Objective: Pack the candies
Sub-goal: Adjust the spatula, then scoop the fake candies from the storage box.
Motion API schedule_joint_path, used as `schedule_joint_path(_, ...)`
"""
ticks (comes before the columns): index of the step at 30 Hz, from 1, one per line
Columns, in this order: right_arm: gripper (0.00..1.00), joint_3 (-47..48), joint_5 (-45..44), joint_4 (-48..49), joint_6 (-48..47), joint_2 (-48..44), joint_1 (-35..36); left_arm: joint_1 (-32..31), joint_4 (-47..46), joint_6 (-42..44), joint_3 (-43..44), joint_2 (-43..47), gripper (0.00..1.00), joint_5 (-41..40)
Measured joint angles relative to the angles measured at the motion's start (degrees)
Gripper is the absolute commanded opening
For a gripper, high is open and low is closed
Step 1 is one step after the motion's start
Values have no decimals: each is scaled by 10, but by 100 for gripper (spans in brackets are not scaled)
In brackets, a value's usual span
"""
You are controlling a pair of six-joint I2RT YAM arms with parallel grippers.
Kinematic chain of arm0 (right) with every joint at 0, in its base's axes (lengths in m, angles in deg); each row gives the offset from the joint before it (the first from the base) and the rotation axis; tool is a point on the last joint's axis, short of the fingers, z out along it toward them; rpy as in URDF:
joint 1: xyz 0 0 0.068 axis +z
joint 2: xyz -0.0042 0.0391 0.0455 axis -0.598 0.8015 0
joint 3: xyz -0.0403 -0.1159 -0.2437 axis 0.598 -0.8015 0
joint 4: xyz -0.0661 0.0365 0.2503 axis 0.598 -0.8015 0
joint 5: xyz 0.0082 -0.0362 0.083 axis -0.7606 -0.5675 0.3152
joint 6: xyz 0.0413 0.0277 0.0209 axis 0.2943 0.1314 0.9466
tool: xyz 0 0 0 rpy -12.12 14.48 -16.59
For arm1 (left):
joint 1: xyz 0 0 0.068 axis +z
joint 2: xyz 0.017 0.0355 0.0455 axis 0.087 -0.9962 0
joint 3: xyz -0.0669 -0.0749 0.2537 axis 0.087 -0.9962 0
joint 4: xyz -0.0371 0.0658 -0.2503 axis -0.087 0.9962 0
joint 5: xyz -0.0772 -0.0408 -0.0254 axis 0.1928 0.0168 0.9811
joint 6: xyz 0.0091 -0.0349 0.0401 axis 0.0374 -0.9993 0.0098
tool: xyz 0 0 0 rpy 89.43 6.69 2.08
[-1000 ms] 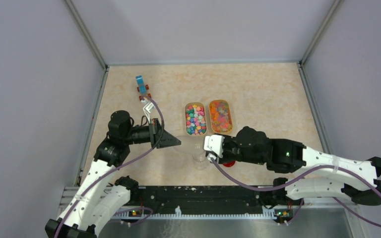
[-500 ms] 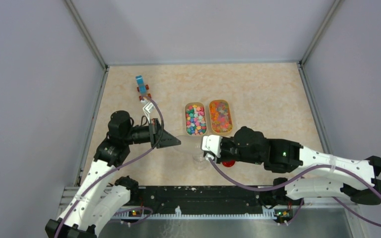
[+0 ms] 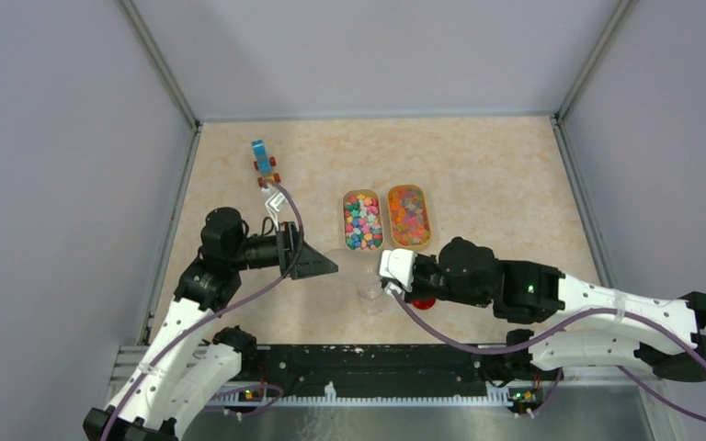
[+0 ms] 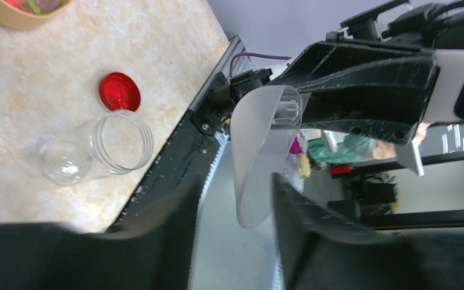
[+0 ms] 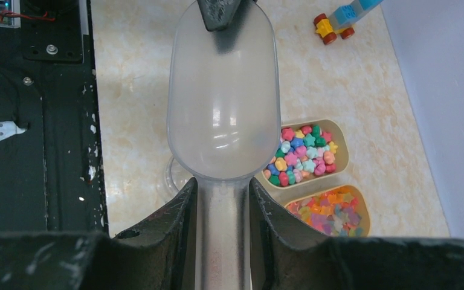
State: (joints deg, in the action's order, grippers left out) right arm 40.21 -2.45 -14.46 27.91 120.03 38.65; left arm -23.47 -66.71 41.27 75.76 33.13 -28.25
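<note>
Now, over the desk, the right pincer is clenched on the handle of a clear scoop. The left pincer is released, with one finger on each side of the scoop's front lip. A clear jar is on the desk below the scoop, near a red lid. The candies fill two oval trays just behind the jar.

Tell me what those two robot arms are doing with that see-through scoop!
The right fingers grip the handle of an empty clear scoop. The left fingers sit around its front end but look loose, like a hand-over. The candies are all in two trays. A clear jar is open, its red lid lying beside it, and no candy shows inside.
</note>
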Motion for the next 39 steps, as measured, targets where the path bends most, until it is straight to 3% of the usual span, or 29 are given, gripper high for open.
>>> schedule_joint_path(2,0,0,-14,-1,9,-1,0,0,6,8,1,2,88,-8)
schedule_joint_path(6,0,0,-52,-20,29,0,0,0,44,42,24,3,99,-41)
schedule_joint_path(12,0,21,-93,-76,81,28,-17,0,86,98,72,8,99,-110)
schedule_joint_path(21,0,78,-112,-160,170,79,-120,0,113,169,75,21,99,-174)
schedule_joint_path(30,0,137,-73,-263,259,148,-248,0,113,221,43,50,99,-215)
schedule_joint_path(39,0,153,-42,-341,319,212,-318,0,113,236,17,55,99,-223)
